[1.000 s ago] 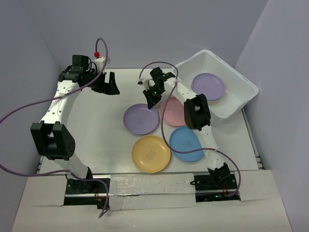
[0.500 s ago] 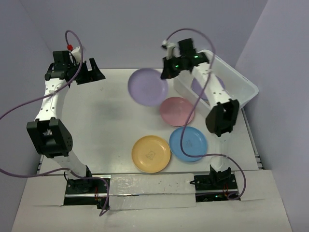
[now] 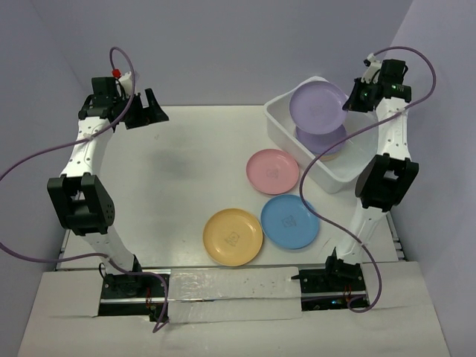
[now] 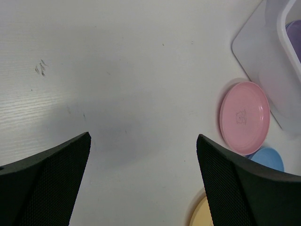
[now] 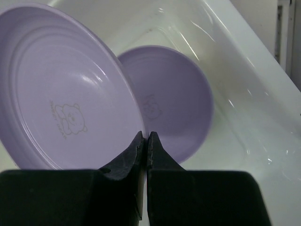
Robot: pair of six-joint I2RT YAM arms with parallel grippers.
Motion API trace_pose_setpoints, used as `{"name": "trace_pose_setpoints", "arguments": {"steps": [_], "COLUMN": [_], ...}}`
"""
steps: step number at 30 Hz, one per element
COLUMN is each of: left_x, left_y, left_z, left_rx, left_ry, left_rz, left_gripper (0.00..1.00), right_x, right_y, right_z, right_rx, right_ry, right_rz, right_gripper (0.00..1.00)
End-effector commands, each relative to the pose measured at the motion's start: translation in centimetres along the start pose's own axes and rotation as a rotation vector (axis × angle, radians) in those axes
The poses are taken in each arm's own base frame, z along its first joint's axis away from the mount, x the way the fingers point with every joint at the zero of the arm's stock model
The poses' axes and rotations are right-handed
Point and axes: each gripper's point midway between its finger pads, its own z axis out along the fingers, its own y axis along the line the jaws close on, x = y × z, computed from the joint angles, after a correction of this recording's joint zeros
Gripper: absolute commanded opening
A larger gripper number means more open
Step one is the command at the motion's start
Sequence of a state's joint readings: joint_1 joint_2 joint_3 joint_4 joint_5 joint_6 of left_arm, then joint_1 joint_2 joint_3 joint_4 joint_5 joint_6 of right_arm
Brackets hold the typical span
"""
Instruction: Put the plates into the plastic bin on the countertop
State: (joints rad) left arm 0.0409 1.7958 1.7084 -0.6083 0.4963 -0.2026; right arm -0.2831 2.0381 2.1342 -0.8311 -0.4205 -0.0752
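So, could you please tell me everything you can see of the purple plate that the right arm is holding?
The held purple plate is round, shallow, smooth plastic with faint rings and a small bear mark at its centre. It is tilted above the white bin, pinched at its rim by the shut fingers of the right gripper. A second purple plate lies in the bin beneath it.

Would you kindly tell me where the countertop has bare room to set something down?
The widest bare countertop lies between the left arm and the pink plate and yellow plate. Another strip runs along the far edge, from the left gripper to the plastic bin. Before the bin it is crowded: those plates and the blue plate sit close together.
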Motion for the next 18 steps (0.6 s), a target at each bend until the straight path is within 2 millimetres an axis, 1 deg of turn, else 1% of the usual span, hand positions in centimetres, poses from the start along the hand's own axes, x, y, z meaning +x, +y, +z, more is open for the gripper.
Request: {"name": "trace_pose_setpoints", "arguments": {"steps": [1, 4, 5, 6, 7, 9, 10, 11, 12, 13, 14, 15, 16, 17, 18], "left_x": [-1.8, -1.5, -1.3, -1.1, -1.1, -1.0, -0.9, -0.9, -0.8, -0.7, -0.5, -0.5, -0.4, -0.3, -0.2], "left_y": [-1.5, -1.6, -1.4, -1.1, -1.0, -0.7, -0.6, -0.6, -0.5, -0.4, -0.4, -0.4, -0.3, -0.3, -0.1], "left_z": [-0.6, -0.7, -0.8, -0.8, -0.9, -1.0, -1.1, -1.1, -1.1, -1.1, -1.1, -1.1, -1.1, -1.0, -1.1], "left_rx": [0.002, -0.010, -0.022, -0.030, -0.037, -0.054, -0.060, -0.064, -0.068, -0.072, -0.073, -0.073, -0.074, -0.075, -0.079], "left_ry": [-0.053, -0.048, -0.045, -0.042, -0.042, -0.040, -0.039, -0.040, -0.038, -0.035, -0.034, -0.035, -0.034, -0.033, -0.032], "left_rz": [0.065, 0.075, 0.076, 0.075, 0.078, 0.085, 0.088, 0.091, 0.093, 0.094, 0.094, 0.094, 0.094, 0.093, 0.092], "left_gripper": [0.99, 0.99, 0.99, 0.99, 0.99, 0.99, 0.99, 0.99, 0.99, 0.99, 0.99, 0.99, 0.99, 0.99, 0.99], "right_x": [0.8, 1.8, 1.7, 1.9, 2.3, 1.1, 0.5, -0.2, -1.2, -2.4, -3.3, -3.9, -4.5, -4.6, -4.3], "right_y": [-2.9, -4.3, -4.7, -5.3, -5.6, -5.3, -4.8, -4.0, -2.8, -1.2, 1.1, 3.8, 5.8, 6.2, 9.7], "right_z": [2.0, 3.7, 4.0, 4.8, 5.1, 4.3, 3.8, 3.3, 2.4, 1.1, 0.2, -0.6, -1.3, -2.2, -3.1], "right_rx": [0.039, 0.069, 0.078, 0.100, 0.109, 0.121, 0.119, 0.111, 0.092, 0.065, 0.028, -0.015, -0.043, -0.045, -0.089], "right_ry": [0.021, 0.050, 0.048, 0.055, 0.066, 0.036, 0.020, 0.003, -0.022, -0.055, -0.081, -0.101, -0.128, -0.139, -0.156], "right_rz": [0.035, 0.049, 0.051, 0.063, 0.067, 0.061, 0.052, 0.037, 0.013, -0.021, -0.060, -0.103, -0.142, -0.156, -0.217], "right_gripper": [0.00, 0.00, 0.02, 0.11, 0.20, 0.61, 0.75, 0.83, 0.88, 0.88, 0.89, 0.88, 0.88, 0.88, 0.88]}}
